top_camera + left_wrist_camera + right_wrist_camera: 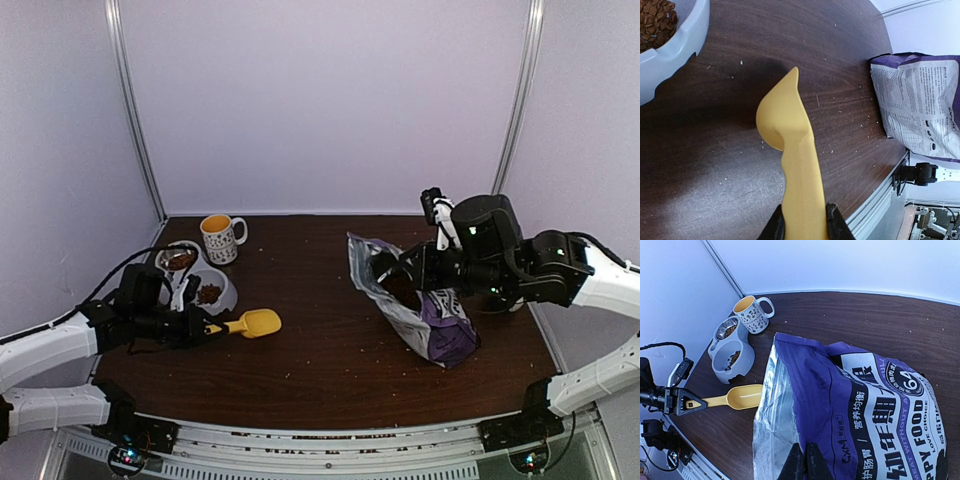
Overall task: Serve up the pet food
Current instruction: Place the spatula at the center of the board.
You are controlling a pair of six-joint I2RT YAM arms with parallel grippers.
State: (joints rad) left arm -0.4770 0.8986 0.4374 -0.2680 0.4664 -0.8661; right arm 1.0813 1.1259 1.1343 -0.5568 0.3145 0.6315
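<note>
Yellow scoop is pinched by its handle in your left gripper. The jaws are narrowed onto the handle and the head points right, just beside the grey double bowl. The left wrist view adds the fingers flanking the handle and a dark shadow under the head. I can't tell whether the head touches the table.

Your right gripper is fully closed on the mouth edge of the purple foil bag. Only the right wrist view shows that pinch; from the top, the arm hides it.

You've got kibble in both wells of the bowl. The top view shows the bag leaning, mouth facing left, near the right table edge. The mug stands just behind the bowl in the back-left corner. Between scoop tip and bag mouth there's a wide stretch of wood with only crumbs on it.
</note>
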